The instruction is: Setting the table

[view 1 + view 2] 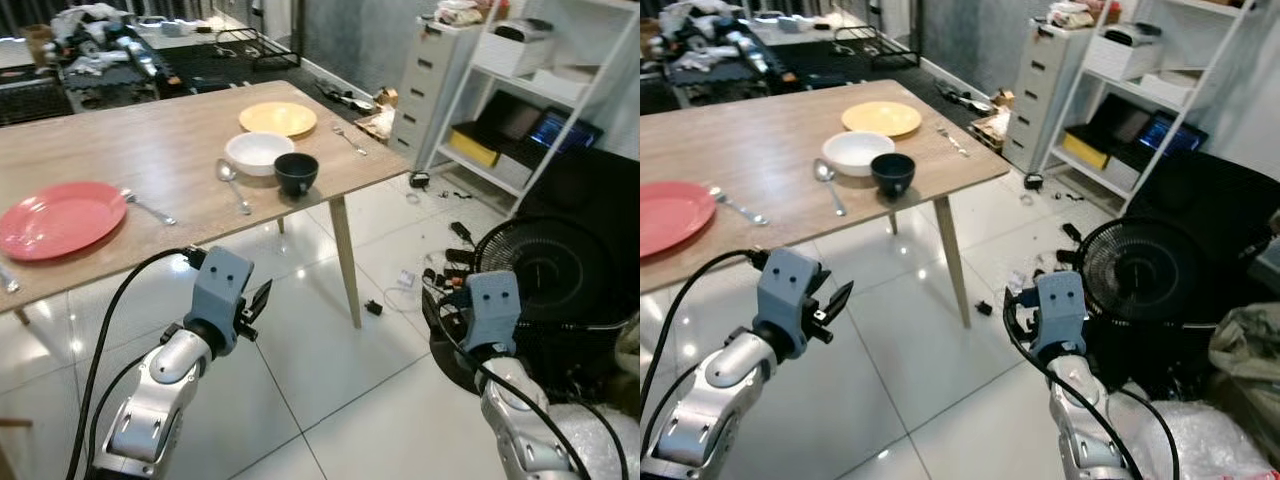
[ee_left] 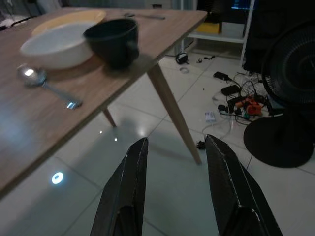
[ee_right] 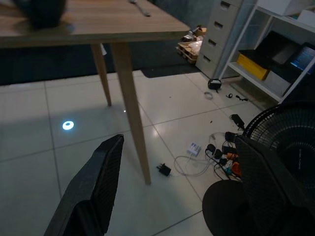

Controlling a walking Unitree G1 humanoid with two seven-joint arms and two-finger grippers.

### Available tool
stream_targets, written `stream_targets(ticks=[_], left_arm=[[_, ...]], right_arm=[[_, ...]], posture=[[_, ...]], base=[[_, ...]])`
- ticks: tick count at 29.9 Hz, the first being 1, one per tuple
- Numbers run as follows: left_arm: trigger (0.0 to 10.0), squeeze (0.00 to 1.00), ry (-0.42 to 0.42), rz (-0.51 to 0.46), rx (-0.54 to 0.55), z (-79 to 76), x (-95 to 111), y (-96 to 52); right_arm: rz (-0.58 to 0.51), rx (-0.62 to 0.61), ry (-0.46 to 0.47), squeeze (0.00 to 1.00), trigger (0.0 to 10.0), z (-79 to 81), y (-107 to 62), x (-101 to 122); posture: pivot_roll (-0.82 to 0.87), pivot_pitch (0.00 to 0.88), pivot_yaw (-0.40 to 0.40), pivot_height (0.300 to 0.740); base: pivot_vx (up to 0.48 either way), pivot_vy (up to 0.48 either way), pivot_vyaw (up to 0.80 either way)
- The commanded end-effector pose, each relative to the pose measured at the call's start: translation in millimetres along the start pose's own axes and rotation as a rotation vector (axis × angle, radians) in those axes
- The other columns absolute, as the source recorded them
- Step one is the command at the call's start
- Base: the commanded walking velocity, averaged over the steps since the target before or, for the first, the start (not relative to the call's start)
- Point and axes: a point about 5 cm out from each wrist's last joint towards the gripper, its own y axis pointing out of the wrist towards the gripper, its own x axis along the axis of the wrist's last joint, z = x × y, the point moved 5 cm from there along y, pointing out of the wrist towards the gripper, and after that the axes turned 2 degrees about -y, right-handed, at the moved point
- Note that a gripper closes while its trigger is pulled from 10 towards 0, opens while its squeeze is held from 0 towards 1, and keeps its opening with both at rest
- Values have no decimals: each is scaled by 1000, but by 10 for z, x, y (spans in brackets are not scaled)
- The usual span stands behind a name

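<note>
I stand off the near corner of the wooden table (image 1: 170, 150), whose front edge runs across ahead of me and ends at a slanted leg (image 1: 346, 262) over bare white tile floor (image 1: 330, 380). My left gripper (image 1: 262, 298) hangs below that edge, over the tiles and short of the leg, its two black fingers (image 2: 129, 189) spread apart with nothing between them. My right gripper (image 3: 182, 191) hangs lower and further right, over the tiles near a black floor fan (image 1: 550, 275); its fingers are spread wide and hold nothing. On the table, a red plate (image 1: 60, 218) sits close to the front edge on the left with a fork (image 1: 148, 208) just beside it. Toward the right end, a black cup (image 1: 296, 173) stands near the front edge, touching or almost touching a white bowl (image 1: 259, 153) behind it, with a spoon (image 1: 233, 185) lying just to their left. A yellow plate (image 1: 278, 119) lies further back, and another fork (image 1: 349, 139) lies near the right edge. The tiles between the table leg and the fan are littered with cables and plugs (image 1: 440, 270). Past them stand white shelves (image 1: 540, 90) and a grey drawer unit (image 1: 430, 85).
</note>
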Motion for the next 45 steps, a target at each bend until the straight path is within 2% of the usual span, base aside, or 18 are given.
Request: stream_targets(ticks=[1, 4, 7, 11, 15, 16, 17, 19, 21, 22, 28, 31, 32, 38, 40, 41, 43, 45], left_arm=[[10000, 0, -7, 12, -8, -36, -41, -11], [10000, 0, -5, 12, -5, -29, -42, -7], [10000, 0, -2, 11, 3, -14, -38, -1], [10000, 0, 16, 6, 27, 32, -20, 1], [10000, 0, 26, 4, 35, 47, -15, 0], [10000, 0, 39, 6, 63, 92, -15, -1], [10000, 0, 39, 6, 63, 92, -15, -1], [10000, 0, 69, 13, 143, 222, -25, -9], [10000, 0, 69, 13, 143, 222, -25, -9], [10000, 0, 83, 17, 182, 286, -31, -15], [10000, 0, 109, 16, 255, 411, -20, -40], [10000, 0, 114, 15, 282, 454, -3, -55], [10000, 0, 119, 13, 302, 474, 13, -68], [10000, 0, 150, -3, 361, 549, 55, -109], [10000, 0, 157, -4, 401, 618, 60, -129], [10000, 0, 159, -5, 464, 744, 73, -166], [10000, 0, 159, -16, 501, 884, 130, -203], [10000, 0, 157, -20, 499, 912, 148, -208]], right_arm=[[12, -12, 6, 0, 10000, -39, -19, -39], [-5, 5, 16, 0, 10000, -7, -10, -3], [-51, 82, 69, 0, 10000, 134, -6, 108], [-92, 222, 156, 0, 10000, 422, -41, 259], [-102, 256, 170, 0, 10000, 493, -55, 297], [-115, 331, 203, 0, 10000, 653, -102, 365], [-115, 331, 203, 0, 10000, 653, -102, 365], [-130, 477, 260, 0, 10000, 980, -222, 478], [-130, 477, 260, 0, 10000, 980, -222, 478], [-131, 517, 285, 0, 10000, 1087, -262, 506], [-120, 606, 375, 0, 10000, 1291, -351, 548], [-109, 699, 426, 0, 10000, 1404, -457, 584], [-92, 770, 433, 0, 10000, 1470, -556, 586], [-43, 804, 429, 0, 10000, 1564, -680, 517], [-20, 773, 414, 0, 10000, 1598, -666, 452], [16, 719, 391, 0, 10000, 1648, -624, 344], [59, 635, 358, 0, 10000, 1688, -536, 216], [69, 618, 347, 0, 10000, 1699, -520, 194]], posture=[[73, 90, 71, 740], [74, 92, 71, 740], [75, 93, 71, 740], [81, 96, 73, 740], [83, 97, 73, 740], [87, 99, 73, 740], [87, 99, 73, 740], [91, 101, 70, 740], [91, 101, 70, 740], [91, 101, 70, 740], [98, 103, 68, 740], [100, 104, 70, 740], [100, 104, 70, 740], [98, 107, 71, 740], [98, 107, 71, 740], [98, 107, 71, 740], [98, 107, 71, 740], [98, 107, 71, 740]], base=[[480, 0, 0], [480, 0, 0], [480, 0, 0], [480, 0, 0], [480, 0, 0], [480, 0, 0], [480, 0, 0], [480, 0, 0], [480, 0, 0], [480, 0, 0], [480, 0, 0], [370, 0, 0], [0, 0, 0], [0, 0, 0], [0, 0, 0], [0, 0, 0], [0, 0, 0], [0, 0, 0]])
